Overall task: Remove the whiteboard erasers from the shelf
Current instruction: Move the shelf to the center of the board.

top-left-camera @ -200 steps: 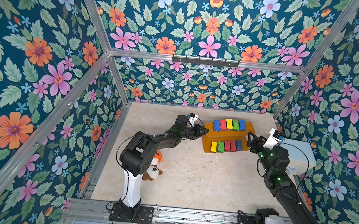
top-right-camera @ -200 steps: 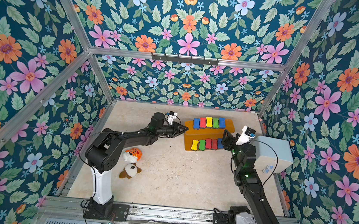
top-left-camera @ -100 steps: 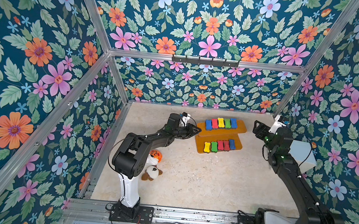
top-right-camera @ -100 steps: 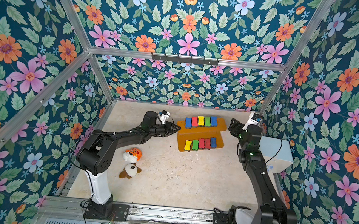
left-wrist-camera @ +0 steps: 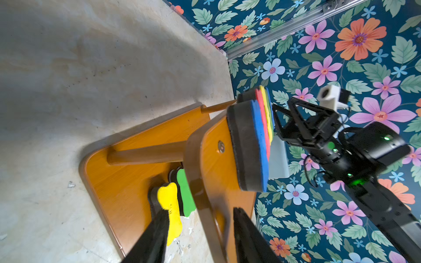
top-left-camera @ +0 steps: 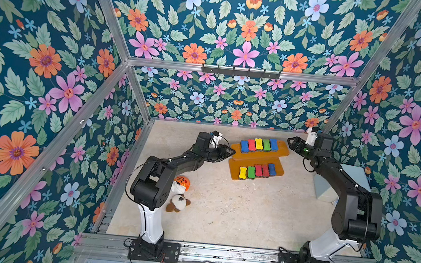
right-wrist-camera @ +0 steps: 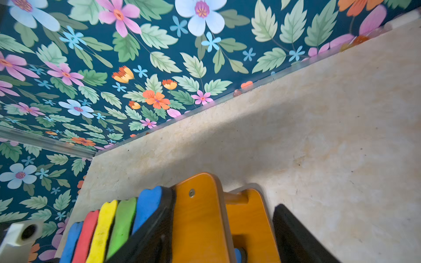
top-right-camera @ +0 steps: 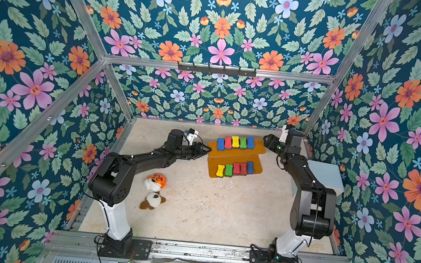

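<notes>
shelf [top-left-camera: 257, 156]: standing on the pale floor as two stepped orange-brown boards, the upper board sitting behind and above the lower one.
whiteboard erasers [top-right-camera: 236, 167]: resting on the shelf, all ten, five to each board.
upper row [top-left-camera: 258, 144]: lining the shelf's upper board side by side, running blue, red, yellow, green, blue from its left end.
lower row [top-left-camera: 258, 170]: lining the shelf's lower board, running yellow, green, red, red, blue from its left end.
left gripper [top-left-camera: 228, 152]: hovering at the shelf's left end with jaws released and parted, straddling the rim of the upper board in the left wrist view, clamping nothing.
right gripper [top-left-camera: 292, 142]: hovering at the shelf's right end, level with the upper board, jaws spread wide and bracketing that end in the right wrist view, grasping nothing; one of the fingers [right-wrist-camera: 145, 239] lying just beside the dark felt of the blue eraser [right-wrist-camera: 148, 205].
plush toys [top-left-camera: 182, 183]: lying well apart from the shelf, off its front left.
pale blue box [top-left-camera: 325, 188]: standing off the shelf's right side, partly hiding behind the right arm.
</notes>
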Robot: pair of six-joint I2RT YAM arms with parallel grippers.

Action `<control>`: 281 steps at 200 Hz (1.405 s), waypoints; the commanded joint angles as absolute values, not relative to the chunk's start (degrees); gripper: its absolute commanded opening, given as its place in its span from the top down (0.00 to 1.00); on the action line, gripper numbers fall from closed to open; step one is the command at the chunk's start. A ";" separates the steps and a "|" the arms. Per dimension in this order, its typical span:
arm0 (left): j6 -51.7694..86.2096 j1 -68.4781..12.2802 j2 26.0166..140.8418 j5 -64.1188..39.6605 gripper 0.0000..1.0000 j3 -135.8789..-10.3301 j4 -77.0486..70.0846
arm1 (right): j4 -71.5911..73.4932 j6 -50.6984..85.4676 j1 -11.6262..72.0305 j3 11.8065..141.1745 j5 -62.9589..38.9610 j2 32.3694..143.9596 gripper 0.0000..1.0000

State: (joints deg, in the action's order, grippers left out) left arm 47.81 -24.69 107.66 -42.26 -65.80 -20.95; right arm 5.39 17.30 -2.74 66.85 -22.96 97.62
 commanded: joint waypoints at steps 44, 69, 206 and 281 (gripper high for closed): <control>44.92 -24.33 107.16 -41.63 0.53 -66.63 -17.36 | 11.99 20.46 -2.30 63.57 -31.01 99.41 0.41; 44.48 -24.00 106.78 -40.68 0.50 -66.51 -16.88 | 12.35 20.13 -1.65 62.66 -31.10 98.75 0.47; 45.17 -23.73 104.58 -39.95 0.64 -65.77 -16.97 | 13.19 20.92 3.10 54.05 -28.94 89.33 0.67; 44.45 -22.98 101.34 -38.17 0.63 -61.18 -15.82 | 12.74 21.72 4.66 48.90 -28.63 84.97 0.69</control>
State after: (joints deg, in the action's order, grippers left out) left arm 46.83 -23.24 101.73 -40.42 -61.91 -15.68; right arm 13.28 20.95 4.16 49.84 -25.93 86.02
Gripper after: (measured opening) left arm 0.352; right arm 0.308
